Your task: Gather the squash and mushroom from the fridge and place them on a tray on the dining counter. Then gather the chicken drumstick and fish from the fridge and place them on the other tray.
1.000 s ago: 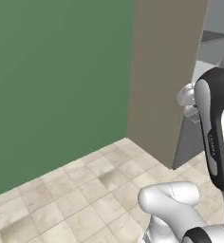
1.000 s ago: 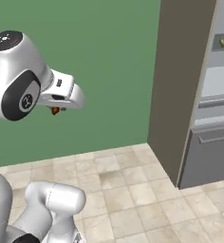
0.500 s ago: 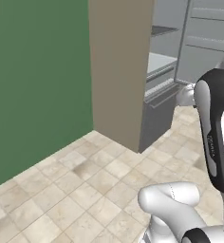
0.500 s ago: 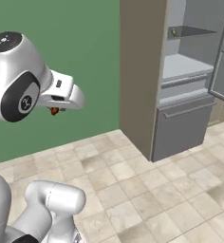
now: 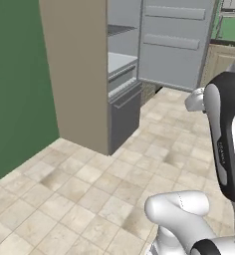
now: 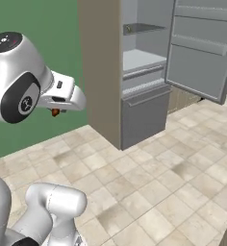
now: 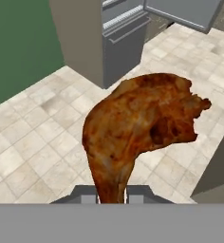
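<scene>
Hand (image 7: 111, 192), bottom centre, clamped on the drumstick (image 7: 140, 126); open fridge (image 5: 139, 64) at upper frame.

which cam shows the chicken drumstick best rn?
Hand view. The chicken drumstick sits large at centre, its narrow bone end clamped in the shut gripper at the bottom, meaty end out over the floor. The right base view catches just a small orange-brown bit under the hand. The left base view tells nothing of the drumstick.
</scene>
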